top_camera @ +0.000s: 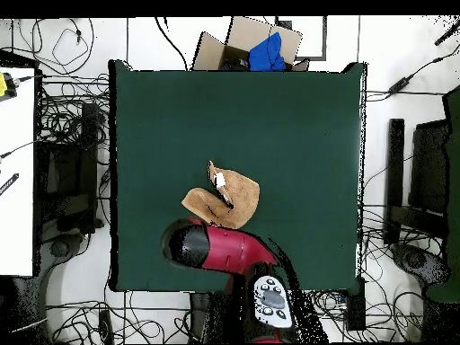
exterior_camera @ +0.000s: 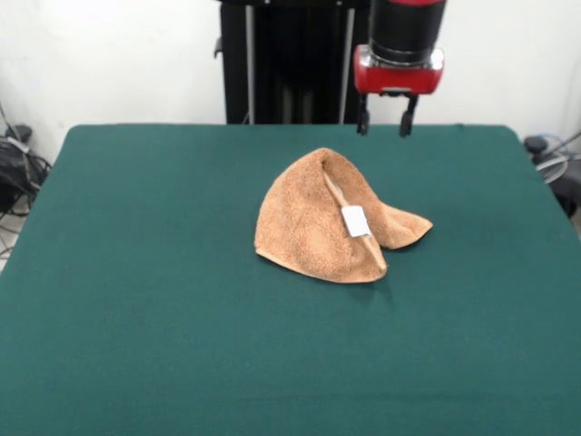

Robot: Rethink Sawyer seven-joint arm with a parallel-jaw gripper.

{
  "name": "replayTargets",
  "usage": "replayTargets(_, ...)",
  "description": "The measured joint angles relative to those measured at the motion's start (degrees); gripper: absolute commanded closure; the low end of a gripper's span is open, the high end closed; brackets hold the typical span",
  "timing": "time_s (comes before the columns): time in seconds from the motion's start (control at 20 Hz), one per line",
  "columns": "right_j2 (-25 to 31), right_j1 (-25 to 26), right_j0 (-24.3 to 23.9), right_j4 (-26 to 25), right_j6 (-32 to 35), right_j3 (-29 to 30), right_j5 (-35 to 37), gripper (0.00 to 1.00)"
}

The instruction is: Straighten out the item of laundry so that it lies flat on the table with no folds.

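Two short black fingers (exterior_camera: 364, 120) of the gripper (exterior_camera: 385, 120) are seen parted with nothing held, hanging above the table (exterior_camera: 136, 272); the crumpled tan towel (exterior_camera: 331, 222) lies below and nearer the camera, well apart. If both folded layers are pinched together, the fold may only be dragged, not opened. The red arm (top_camera: 225, 249) is held upright, wrist pointing straight down.

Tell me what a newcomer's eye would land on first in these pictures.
First, the tan towel, crumpled into a folded hump near the middle of the dark green table, its white tag facing the front camera. Next, the red and black arm's tool, open, hanging above the table's far edge behind the towel without touching it.
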Motion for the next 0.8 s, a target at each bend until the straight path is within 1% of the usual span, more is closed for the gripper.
replayTargets(0.3, 0.0, 0.3, 0.1, 0.0, 0.0, -2.7, 1.4, 0.0)
replayTargets(0.65, 0.0, 2.6, 0.2, 0.0, 0.0, -7.2, 3.4, 0.0)
replayTargets(0.8, 0.0, 3.4, 0.2, 0.0, 0.0, -9.6, 8.5, 0.0)
